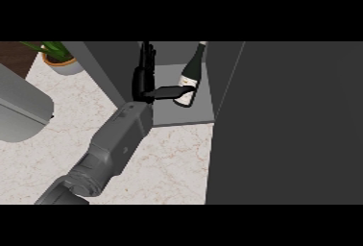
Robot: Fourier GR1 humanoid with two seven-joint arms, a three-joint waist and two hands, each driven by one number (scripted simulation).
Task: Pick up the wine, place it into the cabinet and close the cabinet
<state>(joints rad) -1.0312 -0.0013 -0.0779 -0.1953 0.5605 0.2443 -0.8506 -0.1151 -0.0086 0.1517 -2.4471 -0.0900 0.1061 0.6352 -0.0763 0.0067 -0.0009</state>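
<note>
Wine (190, 77) stands inside the cabinet (177, 115), the left hand (145, 79) open with only its thumb touching it, so pulling back carelessly could topple the bottle.

My forearm (113, 144) looks like matt grey plastic or painted metal, smooth, and my left hand (145, 79) is matt black. The wine bottle (190, 79) is dark glossy glass with a pale paper-like label. The cabinet (184, 113) and its door (291, 125) look smooth, matt dark grey. The counter (170, 163) looks like polished pale stone with thin reddish veins. At its far left corner the plant pot (62, 65) has a smooth orange-brown rim
</note>
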